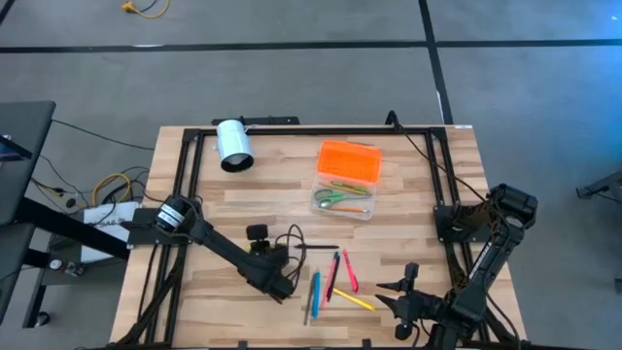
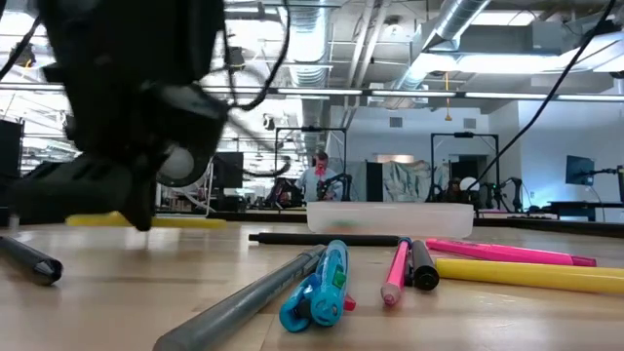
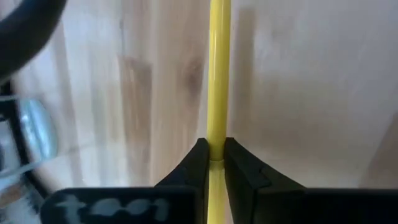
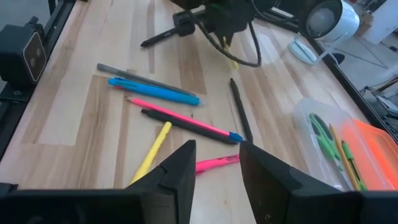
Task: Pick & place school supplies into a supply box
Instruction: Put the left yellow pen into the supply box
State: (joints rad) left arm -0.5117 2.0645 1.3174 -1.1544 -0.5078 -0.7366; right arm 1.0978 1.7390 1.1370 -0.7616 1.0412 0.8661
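1. One yellow pencil (image 3: 219, 74) clamped between the fingers of the left gripper (image 3: 215, 163), low over the table.
2. Lift straight, level, clear of the loose pens (image 1: 335, 282) alongside.
3. Right gripper (image 4: 214, 163) parked at the near right corner, jaws apart, empty.
4. Carry farther back to the supply box (image 1: 346, 180), open, scissors (image 1: 340, 199) inside; align lengthwise, lower, then release.

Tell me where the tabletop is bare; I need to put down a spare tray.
Bare wood lies between the white cylinder and the supply box, and right of the box. Crowded: the front middle, with loose pens between the left gripper and right gripper.
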